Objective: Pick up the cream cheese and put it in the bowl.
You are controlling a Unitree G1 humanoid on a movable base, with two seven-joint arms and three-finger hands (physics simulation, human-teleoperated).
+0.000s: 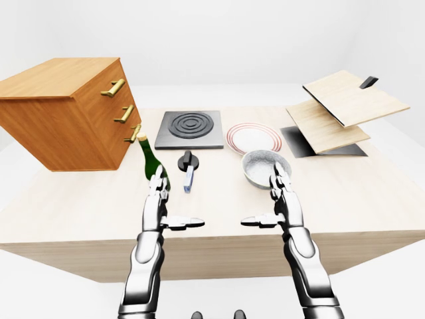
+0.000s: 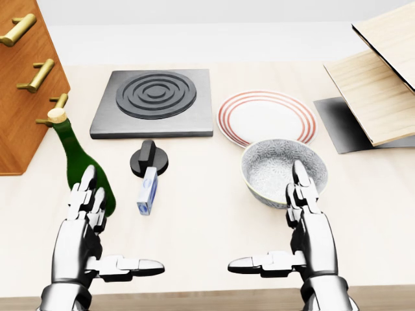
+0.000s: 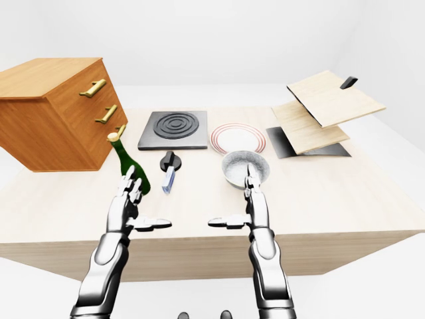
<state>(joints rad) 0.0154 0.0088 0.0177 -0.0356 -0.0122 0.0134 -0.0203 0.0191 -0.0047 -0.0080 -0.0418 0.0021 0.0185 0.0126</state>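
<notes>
With both my left hand (image 2: 87,223) and right hand (image 2: 305,220) open and empty, I take the cream cheese (image 2: 148,190), lying just below the black knob (image 2: 148,159) and left of the bowl (image 2: 284,170), across its 2 narrow sides, clear of the bottle (image 2: 78,163).

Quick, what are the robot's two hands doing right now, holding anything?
Left hand: open, holding nothing.
Right hand: open, holding nothing.
</notes>
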